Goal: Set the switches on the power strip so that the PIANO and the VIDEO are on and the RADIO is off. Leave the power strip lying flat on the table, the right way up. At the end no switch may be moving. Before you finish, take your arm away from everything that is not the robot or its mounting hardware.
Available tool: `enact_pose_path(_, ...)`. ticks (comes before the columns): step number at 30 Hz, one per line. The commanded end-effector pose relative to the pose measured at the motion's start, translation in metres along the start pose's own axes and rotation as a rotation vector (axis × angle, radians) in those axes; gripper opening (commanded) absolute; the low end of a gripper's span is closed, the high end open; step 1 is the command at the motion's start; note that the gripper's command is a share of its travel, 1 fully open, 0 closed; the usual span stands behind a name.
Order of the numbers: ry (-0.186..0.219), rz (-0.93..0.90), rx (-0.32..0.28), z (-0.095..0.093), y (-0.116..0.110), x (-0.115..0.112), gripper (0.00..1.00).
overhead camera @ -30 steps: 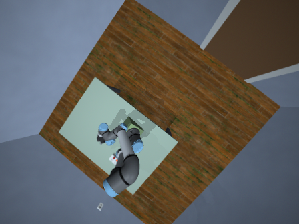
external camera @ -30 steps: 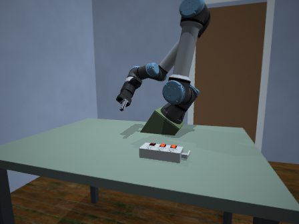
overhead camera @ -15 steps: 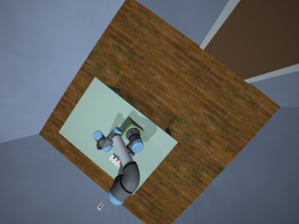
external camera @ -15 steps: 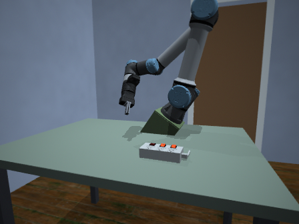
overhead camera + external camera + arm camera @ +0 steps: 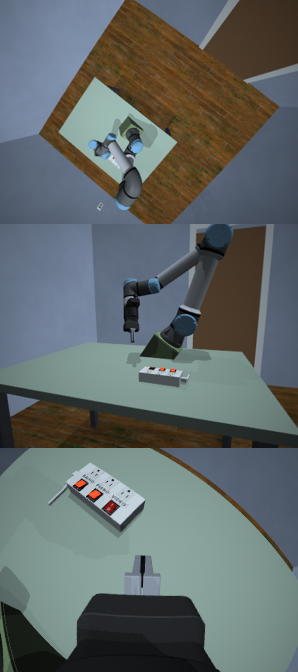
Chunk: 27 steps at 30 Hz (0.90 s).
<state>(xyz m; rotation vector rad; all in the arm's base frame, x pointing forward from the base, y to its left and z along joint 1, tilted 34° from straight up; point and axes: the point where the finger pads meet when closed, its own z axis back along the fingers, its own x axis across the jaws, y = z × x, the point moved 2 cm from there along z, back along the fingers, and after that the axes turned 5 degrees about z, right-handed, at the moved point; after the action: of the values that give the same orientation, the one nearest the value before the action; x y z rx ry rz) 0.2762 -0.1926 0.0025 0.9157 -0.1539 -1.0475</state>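
Note:
A white power strip (image 5: 160, 377) (image 5: 105, 494) lies flat on the pale green table (image 5: 66, 367) (image 5: 213, 551) (image 5: 90, 107), right way up, with a short stub at one end. It has three rocker switches in a row. In the exterior view the left switch (image 5: 151, 368) looks dark, and the middle switch (image 5: 161, 369) and right switch (image 5: 172, 370) glow orange-red. The labels can be read in the wrist view. My gripper (image 5: 132, 339) (image 5: 142, 565) is shut and empty. It points down, well above the table, behind and to the left of the strip. In the overhead view the arm hides most of the strip (image 5: 115, 163).
The arm's dark green base block (image 5: 161, 348) (image 5: 126, 127) stands on the table behind the strip. The table's straight edge and a small wall outlet (image 5: 100, 206) show beyond it. A brown door (image 5: 233, 291) is at the back.

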Motion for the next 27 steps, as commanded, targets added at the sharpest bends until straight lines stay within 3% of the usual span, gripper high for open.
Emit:
enact_pose_path(1,0.075,-0.102,-0.074,-0.009,0.015,-0.007,0.00)
enact_pose_path(4,0.107,-0.150,-0.118,-0.014,0.024,-0.012,0.00)
enact_pose_path(7,0.107,-0.150,-0.118,-0.014,0.024,-0.012,0.00)
enact_pose_path(10,0.146,-0.218,-0.189,-0.023,0.036,-0.021,0.00)
enact_pose_path(13,0.157,-0.239,-0.213,-0.025,0.040,-0.025,0.00)
enact_pose_path(15,0.174,-0.280,-0.261,-0.030,0.048,-0.031,0.00)
enact_pose_path(22,0.195,-0.356,-0.356,-0.039,0.062,-0.045,0.00)
enact_pose_path(24,0.195,-0.356,-0.356,-0.039,0.062,-0.045,0.00)
enact_pose_path(27,0.201,-0.405,-0.424,-0.044,0.072,-0.055,0.00)
